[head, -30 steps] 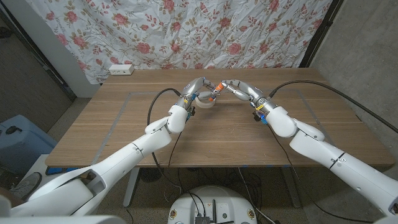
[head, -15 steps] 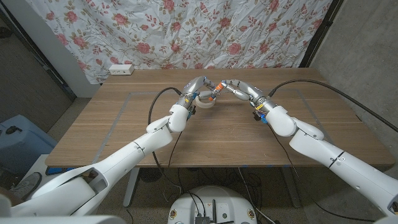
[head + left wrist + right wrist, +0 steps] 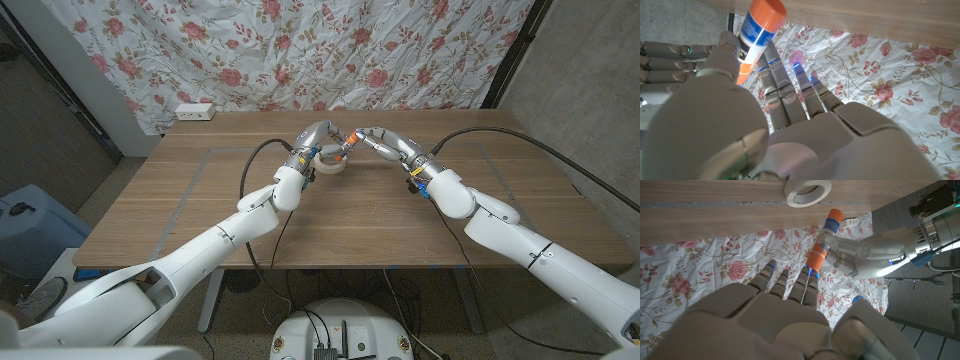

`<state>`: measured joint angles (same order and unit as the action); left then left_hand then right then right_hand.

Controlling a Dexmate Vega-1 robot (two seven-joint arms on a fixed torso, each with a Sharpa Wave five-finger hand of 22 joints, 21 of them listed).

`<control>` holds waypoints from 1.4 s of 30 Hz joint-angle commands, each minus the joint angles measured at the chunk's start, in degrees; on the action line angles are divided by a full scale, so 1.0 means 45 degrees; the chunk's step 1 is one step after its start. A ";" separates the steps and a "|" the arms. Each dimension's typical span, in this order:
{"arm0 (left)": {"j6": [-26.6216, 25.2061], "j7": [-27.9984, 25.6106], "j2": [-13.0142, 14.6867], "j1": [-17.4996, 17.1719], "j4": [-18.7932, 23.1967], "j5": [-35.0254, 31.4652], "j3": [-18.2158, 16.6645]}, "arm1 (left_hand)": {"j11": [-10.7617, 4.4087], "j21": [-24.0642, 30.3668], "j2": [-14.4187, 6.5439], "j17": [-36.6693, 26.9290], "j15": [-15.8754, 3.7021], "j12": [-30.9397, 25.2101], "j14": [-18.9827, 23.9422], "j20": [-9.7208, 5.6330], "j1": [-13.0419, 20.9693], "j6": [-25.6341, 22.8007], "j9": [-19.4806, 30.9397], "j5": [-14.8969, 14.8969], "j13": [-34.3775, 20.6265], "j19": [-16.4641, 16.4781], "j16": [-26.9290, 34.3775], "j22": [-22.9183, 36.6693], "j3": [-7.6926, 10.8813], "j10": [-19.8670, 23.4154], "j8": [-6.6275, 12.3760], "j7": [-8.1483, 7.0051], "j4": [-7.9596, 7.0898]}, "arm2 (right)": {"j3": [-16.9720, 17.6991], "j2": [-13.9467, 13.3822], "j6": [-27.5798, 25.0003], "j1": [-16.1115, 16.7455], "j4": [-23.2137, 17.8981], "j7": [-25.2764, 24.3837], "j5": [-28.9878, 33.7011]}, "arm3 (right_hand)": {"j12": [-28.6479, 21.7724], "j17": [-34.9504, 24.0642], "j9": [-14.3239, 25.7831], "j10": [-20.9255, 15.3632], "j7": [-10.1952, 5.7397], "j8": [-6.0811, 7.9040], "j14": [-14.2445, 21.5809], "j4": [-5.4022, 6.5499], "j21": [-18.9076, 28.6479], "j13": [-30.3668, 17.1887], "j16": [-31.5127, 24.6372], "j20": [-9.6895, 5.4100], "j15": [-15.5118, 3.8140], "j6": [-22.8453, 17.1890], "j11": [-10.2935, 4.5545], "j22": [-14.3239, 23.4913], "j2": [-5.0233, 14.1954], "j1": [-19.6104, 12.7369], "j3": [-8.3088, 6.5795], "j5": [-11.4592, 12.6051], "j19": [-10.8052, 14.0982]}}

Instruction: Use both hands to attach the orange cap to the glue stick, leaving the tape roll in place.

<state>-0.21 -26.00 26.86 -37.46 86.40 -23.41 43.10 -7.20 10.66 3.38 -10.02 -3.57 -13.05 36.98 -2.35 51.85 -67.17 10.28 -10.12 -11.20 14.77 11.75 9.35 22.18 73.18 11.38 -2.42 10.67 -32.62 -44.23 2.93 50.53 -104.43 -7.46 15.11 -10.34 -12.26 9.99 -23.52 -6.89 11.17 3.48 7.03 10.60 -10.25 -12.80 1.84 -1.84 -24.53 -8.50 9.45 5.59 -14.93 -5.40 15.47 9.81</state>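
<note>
Upper middle of the head view, the left robot hand [image 3: 318,143] is holding the glue stick [image 3: 345,151] above the desk [image 3: 180,200] while the right robot hand [image 3: 378,140] is open near its cap [image 3: 815,259], which needs coaxial alignment and a straight push, clear of the tape [image 3: 807,191].

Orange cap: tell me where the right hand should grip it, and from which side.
Pinch the orange cap by its round sides, coming from its free end. The left hand grips the glue stick mid-body, so that end is open, and a side pinch can probably push along the stick.
</note>
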 commanded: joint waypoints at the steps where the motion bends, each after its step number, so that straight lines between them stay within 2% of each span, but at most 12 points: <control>1: 0.0089 -0.0136 -0.0107 0.0212 -0.0294 -0.0090 0.0106 | -0.1194 0.0070 -0.1540 -0.0070 -0.2083 -0.0067 0.0191 -0.0344 0.1407 -0.1172 0.0212 0.0013 -0.0108 0.0117 0.0089 0.0024 0.0105 0.1283 0.0377 -0.0427 -0.0178 | -0.0118 0.0055 0.0072 -0.0141 0.0078 0.0101 0.0123 | -0.0068 0.0020 0.0048 -0.0078 -0.0122 0.0072 0.0090 -0.0020 0.0039 -0.0032 0.0061 0.0017 -0.0158 -0.0181 -0.0057 0.0042 0.0123 0.0021 -0.0003 -0.0040 0.0101; 27: 0.0509 -0.0419 -0.0397 0.0492 -0.0919 0.0076 0.0222 | -0.1165 0.0015 -0.1600 -0.0110 -0.2138 -0.0250 0.0535 -0.0333 0.1630 -0.1102 0.0280 -0.0024 -0.0352 0.0155 0.0128 0.0027 -0.0029 0.1382 0.0428 -0.0385 -0.0221 | -0.0293 -0.0009 -0.0270 -0.0293 -0.0009 0.0405 0.0426 | -0.0058 0.0064 0.0049 -0.0078 -0.0150 0.0052 0.0092 -0.0083 0.0036 -0.0033 0.0088 0.0010 -0.0166 -0.0268 -0.0066 0.0041 0.0161 0.0063 -0.0043 -0.0043 0.0109; 42: 0.0325 -0.0586 -0.0432 0.0481 -0.0754 -0.0006 0.0183 | -0.1148 -0.0002 -0.1666 -0.0141 -0.2160 -0.0337 0.0701 -0.0353 0.1714 -0.1092 0.0304 -0.0032 -0.0458 0.0157 0.0163 0.0027 -0.0099 0.1412 0.0465 -0.0385 -0.0260 | -0.0389 -0.0124 -0.0516 -0.0279 -0.0176 0.0597 0.0559 | -0.0066 0.0072 0.0051 -0.0109 -0.0124 0.0052 0.0131 -0.0087 0.0039 -0.0033 0.0078 0.0009 -0.0142 -0.0333 -0.0024 0.0041 0.0190 0.0125 -0.0056 -0.0044 0.0126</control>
<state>1.34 -28.12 25.09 -35.39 82.75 -23.30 43.99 -6.87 10.66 3.83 -10.55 -3.68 -14.06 39.52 -2.04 52.30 -68.30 10.30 -9.99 -12.47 15.08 12.20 9.35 21.49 73.51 12.61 -1.29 9.99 -33.98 -44.43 1.37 49.26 -104.75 -5.55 17.16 -10.36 -11.99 9.99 -23.42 -6.86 10.94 3.48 6.87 10.60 -10.26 -12.40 1.84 -1.84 -24.57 -8.64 9.45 6.05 -14.48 -5.56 15.49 9.81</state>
